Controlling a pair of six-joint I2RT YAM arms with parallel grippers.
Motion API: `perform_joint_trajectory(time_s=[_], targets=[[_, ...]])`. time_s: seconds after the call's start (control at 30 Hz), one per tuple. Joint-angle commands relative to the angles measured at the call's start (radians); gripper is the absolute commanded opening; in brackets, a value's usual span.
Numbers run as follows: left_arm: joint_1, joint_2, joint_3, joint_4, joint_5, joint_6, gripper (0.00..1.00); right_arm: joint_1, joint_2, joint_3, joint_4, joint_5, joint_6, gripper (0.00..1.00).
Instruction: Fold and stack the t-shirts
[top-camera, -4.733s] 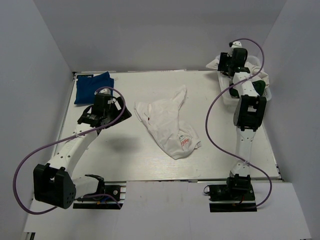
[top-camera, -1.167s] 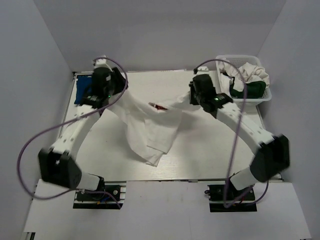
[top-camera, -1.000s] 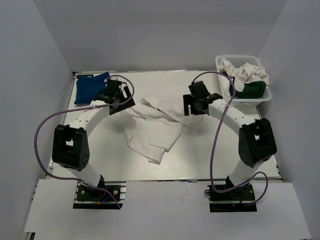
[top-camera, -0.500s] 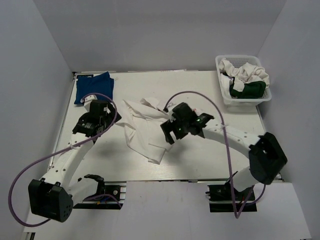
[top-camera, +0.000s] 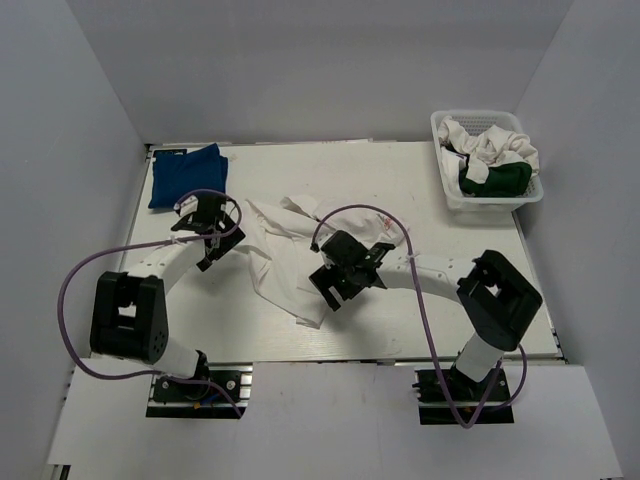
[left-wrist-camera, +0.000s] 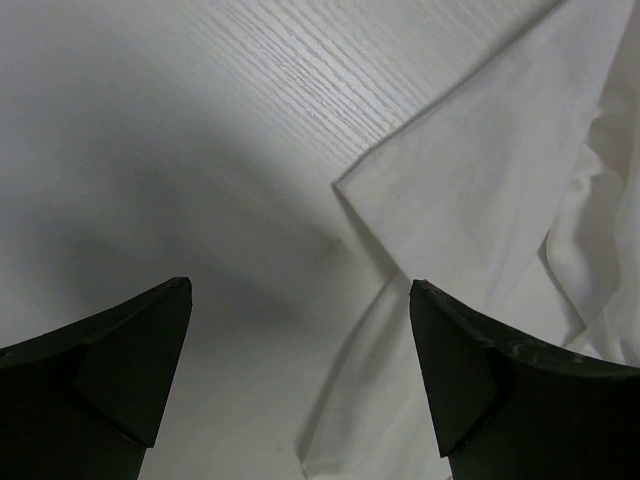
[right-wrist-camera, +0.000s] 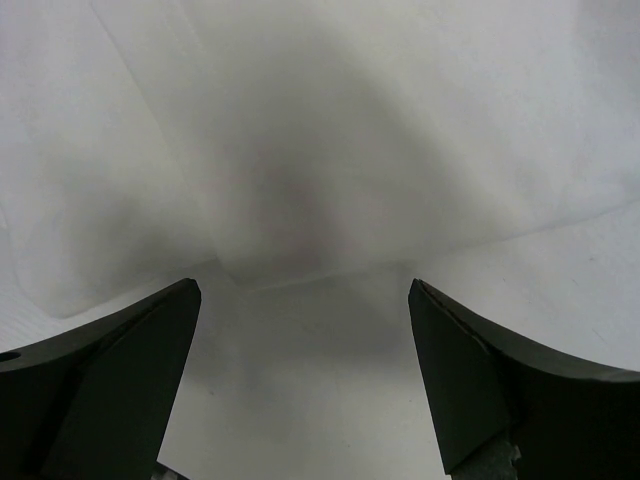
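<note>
A white t-shirt (top-camera: 285, 255) lies crumpled in the middle of the table, a little red print showing near its top. My left gripper (top-camera: 208, 243) is open and empty just left of the shirt; the left wrist view shows a cloth corner (left-wrist-camera: 480, 190) ahead of its fingers (left-wrist-camera: 470, 390). My right gripper (top-camera: 330, 285) is open and empty low over the shirt's right edge; cloth (right-wrist-camera: 330, 130) fills the right wrist view. A folded royal blue t-shirt (top-camera: 186, 174) lies at the back left. White shirts (top-camera: 490, 142) and a dark green one (top-camera: 497, 179) sit in the basket.
A white plastic lattice basket (top-camera: 449, 194) stands at the back right corner. Purple cables loop over both arms. Grey walls close in the left, back and right sides of the table (top-camera: 450, 320).
Both grippers carried the white shirt spread in the air, lowered it to the table and let go. The right gripper has moved left and nearer along the shirt's edge; the left has shifted slightly left.
</note>
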Motion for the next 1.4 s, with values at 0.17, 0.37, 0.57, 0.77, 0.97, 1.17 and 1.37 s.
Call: perform_joint_trajectory(time_s=[0.17, 0.37, 0.57, 0.77, 0.97, 1.17, 1.37], targets=[[0.074, 0.078, -0.012, 0.245, 0.154, -0.032, 0.96, 0.011, 0.059, 0.034, 0.031, 0.117, 0.072, 0.90], [0.094, 0.140, -0.056, 0.349, 0.238, -0.032, 0.80, 0.011, 0.058, 0.006, 0.082, 0.114, 0.096, 0.90], [0.094, 0.177, -0.111, 0.429, 0.311, -0.041, 0.46, 0.011, 0.064, 0.017, 0.134, 0.139, 0.125, 0.90], [0.103, 0.230, -0.065, 0.391, 0.301, -0.017, 0.00, 0.005, 0.047, 0.002, 0.220, 0.154, 0.168, 0.59], [0.103, 0.140, -0.081, 0.400, 0.210, 0.003, 0.00, -0.004, 0.032, 0.037, 0.147, 0.283, 0.182, 0.03], [0.103, 0.039, -0.061, 0.376, 0.085, 0.025, 0.00, -0.012, -0.028, 0.043, 0.001, 0.436, 0.159, 0.00], [0.080, -0.096, 0.036, 0.328, 0.010, 0.078, 0.00, -0.049, -0.198, 0.054, -0.041, 0.611, 0.199, 0.00]])
